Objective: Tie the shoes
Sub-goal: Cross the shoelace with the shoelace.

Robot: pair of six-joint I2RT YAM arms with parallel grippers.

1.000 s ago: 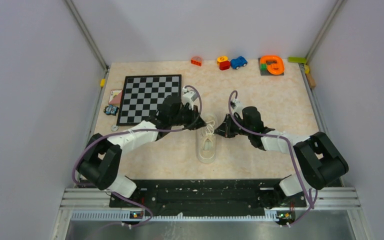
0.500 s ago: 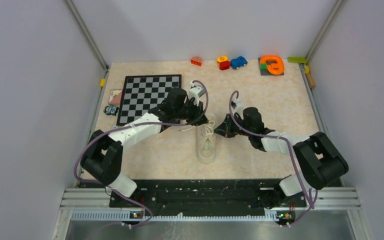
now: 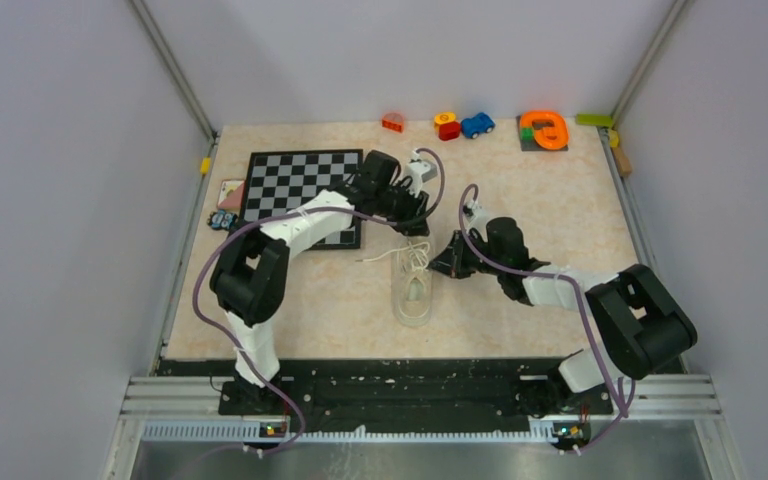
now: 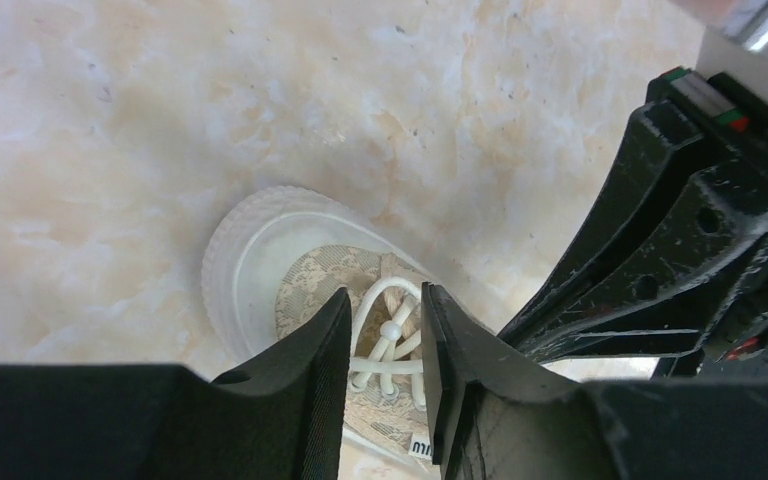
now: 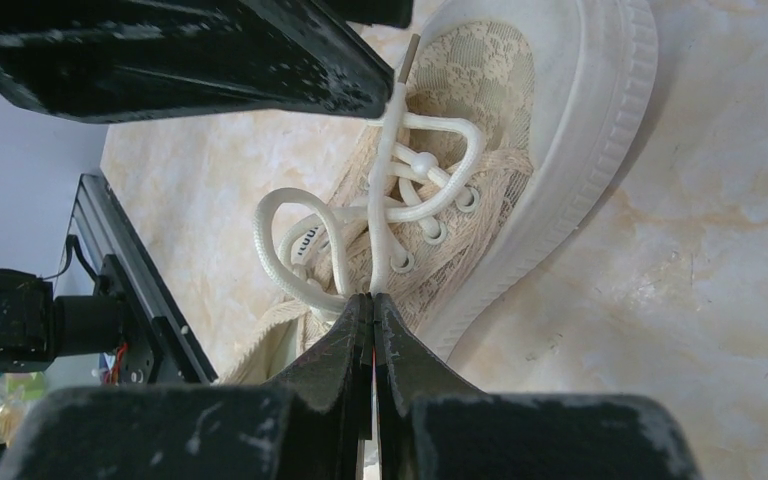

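Cream sneaker (image 3: pixel 415 285) on the bench (image 3: pixel 520 200): the right claw (image 5: pixel 372 310) beside it pinches a lace (image 5: pixel 385 170) — likely holding tension; the left claw (image 4: pixel 385 295) hovers past the toe, narrowly parted, empty.

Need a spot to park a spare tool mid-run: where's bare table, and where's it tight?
Free: the far-right patch between the right arm and the toy row; the near patch between chessboard, left arm and sneaker. Crowded: the sneaker's far end, where the left gripper hovers open and the right gripper pinches a lace.
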